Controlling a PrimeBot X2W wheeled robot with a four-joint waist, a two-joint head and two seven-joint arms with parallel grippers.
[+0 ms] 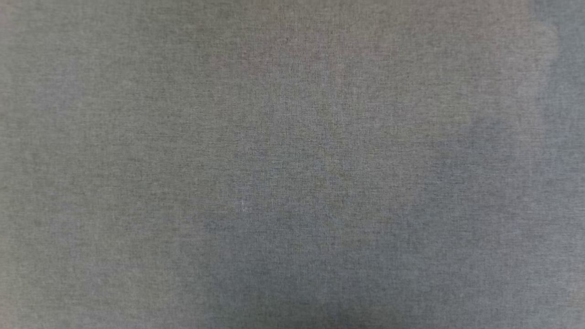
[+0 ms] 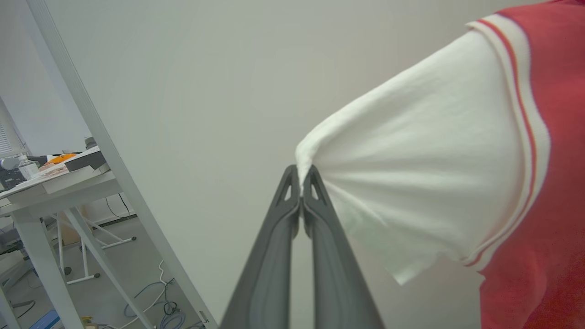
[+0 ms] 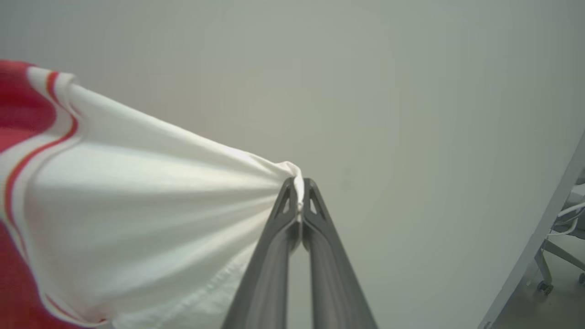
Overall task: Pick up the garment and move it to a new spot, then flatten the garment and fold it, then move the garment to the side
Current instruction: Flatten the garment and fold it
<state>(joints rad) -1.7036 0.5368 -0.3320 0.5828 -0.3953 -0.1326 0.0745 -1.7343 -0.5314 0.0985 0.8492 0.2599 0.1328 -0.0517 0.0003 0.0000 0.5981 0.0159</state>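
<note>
The garment (image 2: 434, 160) is a red jersey with white short sleeves and red-and-white striped trim. My left gripper (image 2: 300, 183) is shut on the tip of one white sleeve, and the cloth fans out taut to the right toward the red body (image 2: 548, 183). My right gripper (image 3: 299, 189) is shut on the tip of the other white sleeve of the garment (image 3: 137, 205), which stretches away to the left. Chest letters and numbers are hidden. In the head view a grey woven surface (image 1: 292, 164) lies close before the camera; I cannot tell what it is.
A pale upright panel stands behind both grippers, with its grey edge (image 2: 91, 123) running diagonally. Beyond that edge stand a cluttered desk (image 2: 55, 178) and floor cables (image 2: 160, 306). A castor-footed stand (image 3: 557, 260) sits past the panel's edge (image 3: 539, 237).
</note>
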